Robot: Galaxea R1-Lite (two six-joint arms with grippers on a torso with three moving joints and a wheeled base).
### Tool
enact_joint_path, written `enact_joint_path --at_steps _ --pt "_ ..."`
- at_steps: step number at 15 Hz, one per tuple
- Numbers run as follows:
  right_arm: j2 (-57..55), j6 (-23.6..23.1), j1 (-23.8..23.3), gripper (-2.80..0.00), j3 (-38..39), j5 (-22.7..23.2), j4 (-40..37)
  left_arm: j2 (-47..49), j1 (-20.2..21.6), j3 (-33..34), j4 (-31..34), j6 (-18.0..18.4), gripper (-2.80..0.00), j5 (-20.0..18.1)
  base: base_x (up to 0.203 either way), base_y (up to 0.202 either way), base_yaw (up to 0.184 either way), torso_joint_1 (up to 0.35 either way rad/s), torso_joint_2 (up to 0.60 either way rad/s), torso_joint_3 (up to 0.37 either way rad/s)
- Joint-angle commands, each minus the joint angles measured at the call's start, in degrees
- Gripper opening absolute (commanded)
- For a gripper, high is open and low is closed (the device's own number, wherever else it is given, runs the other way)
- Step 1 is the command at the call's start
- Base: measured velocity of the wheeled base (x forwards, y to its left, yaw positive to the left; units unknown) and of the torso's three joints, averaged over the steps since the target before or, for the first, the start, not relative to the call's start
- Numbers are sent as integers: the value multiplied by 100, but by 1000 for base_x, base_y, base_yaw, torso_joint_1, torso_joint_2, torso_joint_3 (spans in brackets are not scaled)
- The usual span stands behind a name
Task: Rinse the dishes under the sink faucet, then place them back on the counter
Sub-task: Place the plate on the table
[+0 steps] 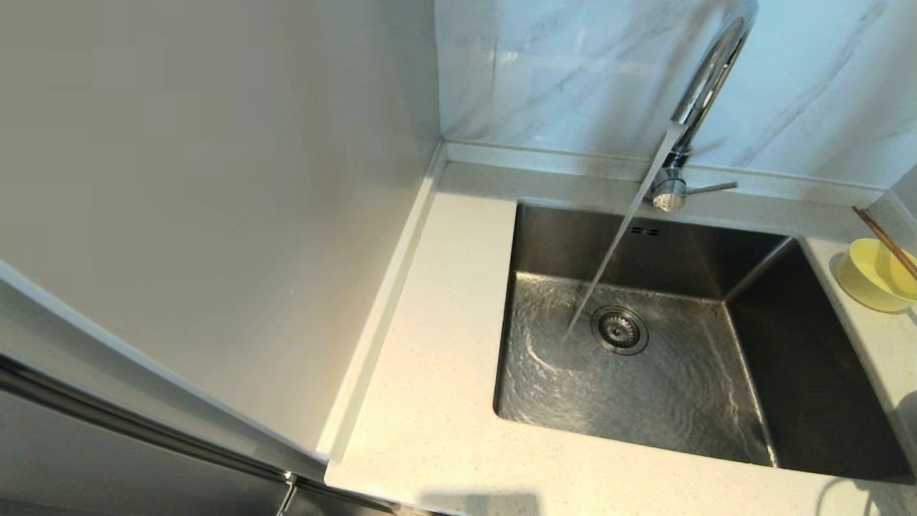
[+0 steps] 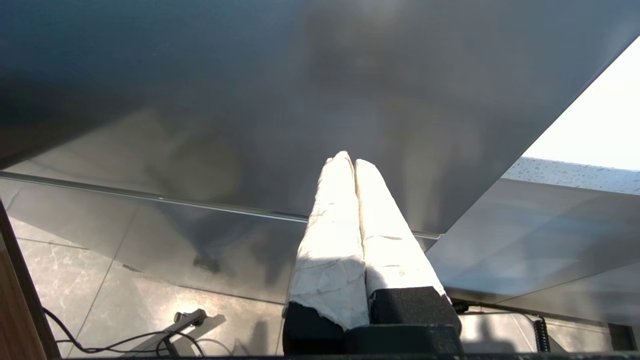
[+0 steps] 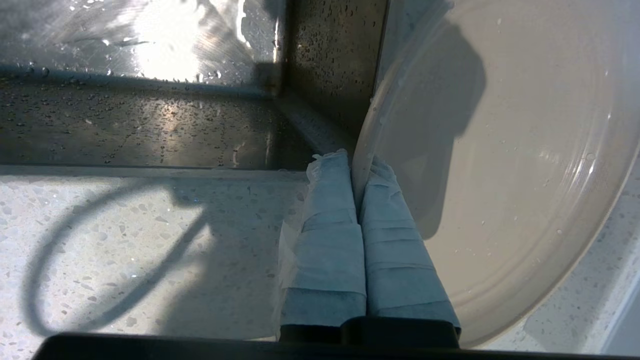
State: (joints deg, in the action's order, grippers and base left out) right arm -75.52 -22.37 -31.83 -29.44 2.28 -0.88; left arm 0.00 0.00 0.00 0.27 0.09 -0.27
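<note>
Water runs from the chrome faucet (image 1: 706, 79) into the steel sink (image 1: 645, 373), landing beside the drain strainer (image 1: 620, 330). The pale-yellow bowl (image 1: 874, 276) sits on the counter (image 1: 437, 373) right of the sink, with brown chopsticks (image 1: 885, 240) lying across it. My right gripper (image 3: 357, 162) is shut on the rim of the wet cream-white plate (image 3: 510, 160), held over the counter (image 3: 125, 240) by the sink's corner; neither shows in the head view. My left gripper (image 2: 348, 159) is shut and empty, parked low beside a grey cabinet panel.
A plain cream wall panel (image 1: 215, 179) stands to the left of the counter, and the grey-veined marble wall (image 1: 573, 72) rises behind the raised back edge. Cables (image 2: 125, 340) lie on the floor tiles below the left arm.
</note>
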Motion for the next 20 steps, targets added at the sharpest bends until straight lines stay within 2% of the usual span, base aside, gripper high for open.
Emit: enact_joint_path --at_steps 1,2,3,12,16,20 --pt "-59 -13 -7 -280 0 1 0 0 0 0 0 0 -280 9 0 0 0 0 0 0" --pt "-68 -13 -7 -280 0 1 0 0 0 0 0 0 -280 0 0 0 0 0 0 0" --pt "-68 -13 -7 0 0 1 0 0 0 0 0 0 -280 0 0 0 0 0 0 0" --pt "-15 5 -65 0 -62 65 0 0 0 0 0 0 -280 9 0 0 0 0 0 0" --pt "305 193 -69 0 -168 453 0 0 0 0 0 0 -280 0 0 0 0 0 0 0" --pt "697 189 -67 0 -392 562 -12 0 0 0 0 0 -280 0 0 0 0 0 0 0"
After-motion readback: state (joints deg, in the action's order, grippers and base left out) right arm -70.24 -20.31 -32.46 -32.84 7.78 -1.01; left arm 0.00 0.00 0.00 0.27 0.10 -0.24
